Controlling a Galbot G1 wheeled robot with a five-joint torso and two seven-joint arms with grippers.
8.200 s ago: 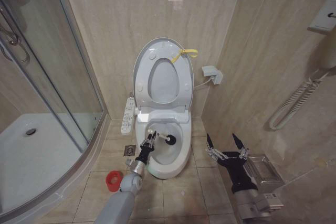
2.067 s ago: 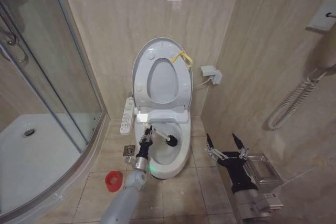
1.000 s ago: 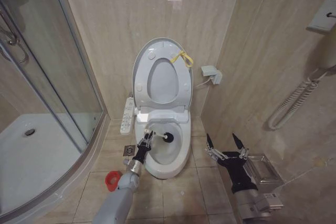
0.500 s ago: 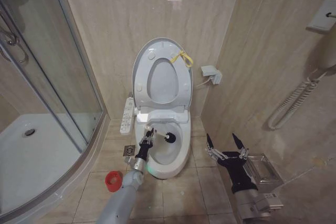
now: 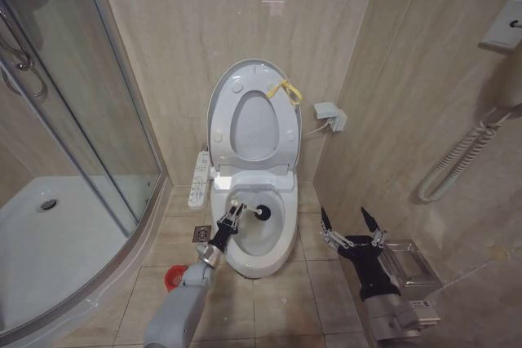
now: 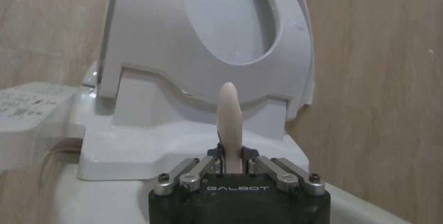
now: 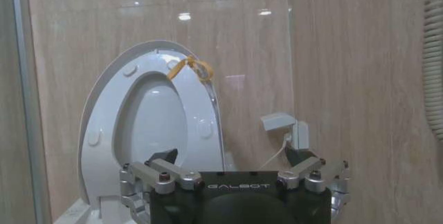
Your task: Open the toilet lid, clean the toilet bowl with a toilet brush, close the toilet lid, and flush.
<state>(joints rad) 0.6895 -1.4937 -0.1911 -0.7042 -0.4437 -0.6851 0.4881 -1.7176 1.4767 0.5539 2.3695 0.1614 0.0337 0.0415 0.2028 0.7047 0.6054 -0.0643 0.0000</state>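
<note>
My left claw (image 5: 232,218) is clamped tight on the white handle of the toilet brush (image 5: 249,212), gripping high on the stick so the dark head reaches ahead of my fingers, down inside the toilet bowl (image 5: 273,246) where the scrubbing belongs. The toilet lid (image 5: 224,91) stands upright just beyond, leaning back against the wall with the seat (yellow ribbon at its rim), out of my way. My right claw (image 5: 351,229) waits off to the side, fingers spread, holding nothing.
</note>
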